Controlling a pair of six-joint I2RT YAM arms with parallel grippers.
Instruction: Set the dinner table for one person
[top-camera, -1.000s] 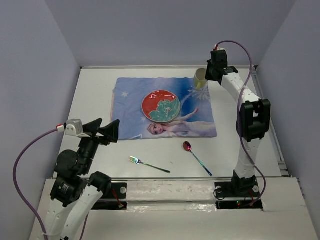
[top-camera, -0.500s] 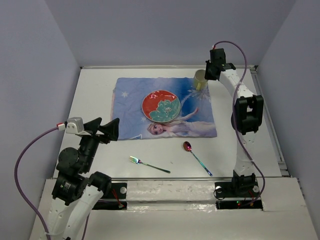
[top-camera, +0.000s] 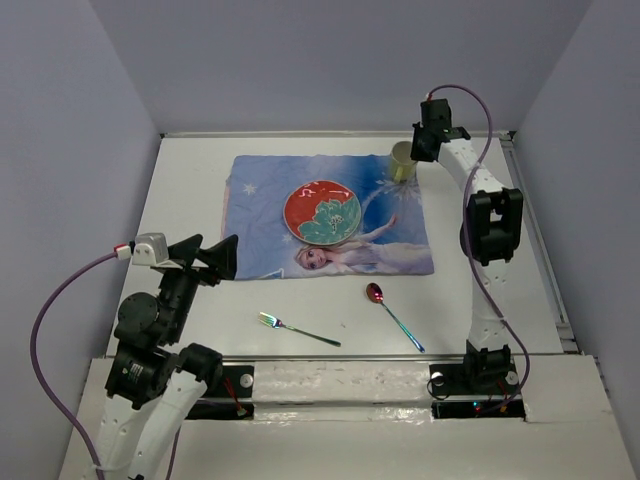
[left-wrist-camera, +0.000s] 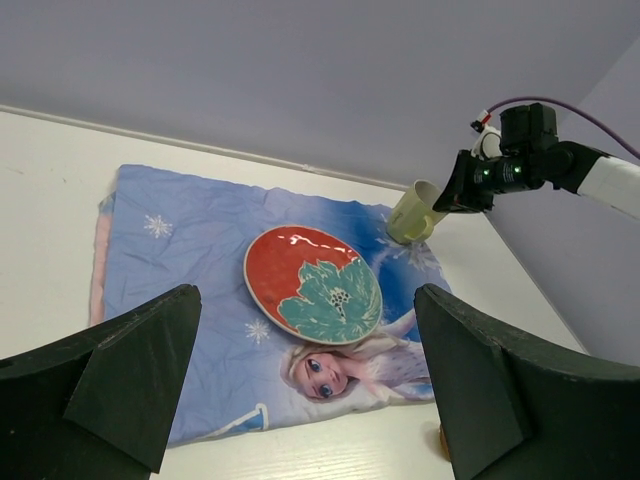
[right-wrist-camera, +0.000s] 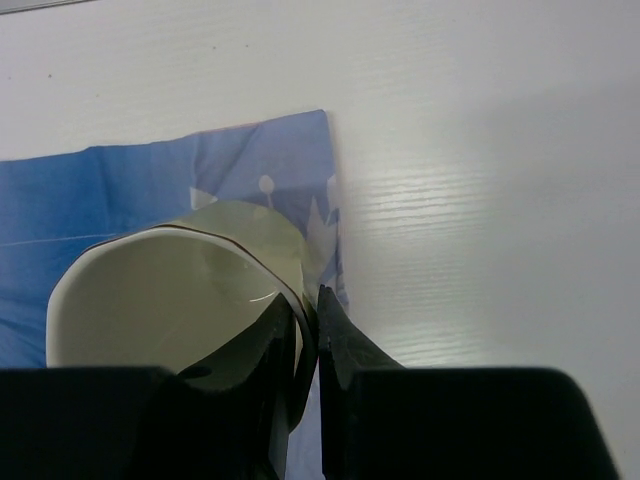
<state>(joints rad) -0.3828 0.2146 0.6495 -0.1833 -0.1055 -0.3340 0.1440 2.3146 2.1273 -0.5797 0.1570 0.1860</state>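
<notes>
While the right gripper (right-wrist-camera: 312, 300) pinches the pale cup (right-wrist-camera: 170, 280) by its rim, one finger inside and one outside, that cup sits tipped at the placemat's (top-camera: 260, 200) far right corner. I can't tell if it is touching the cloth. It looks stiff, light and probably breakable, so the rim pinch wants a gentle set-down. The left gripper (top-camera: 213, 262) hovers off the placemat's near left corner, spread wide and empty. A plate (top-camera: 322, 212) rests mid-placemat. Fork (top-camera: 298, 329) and spoon (top-camera: 392, 315) lie beyond the placemat's near edge on the dinner table (top-camera: 190, 180), which runs under the placemat and out past every edge. It's hard, rigid and smooth, so cutlery may skid.
</notes>
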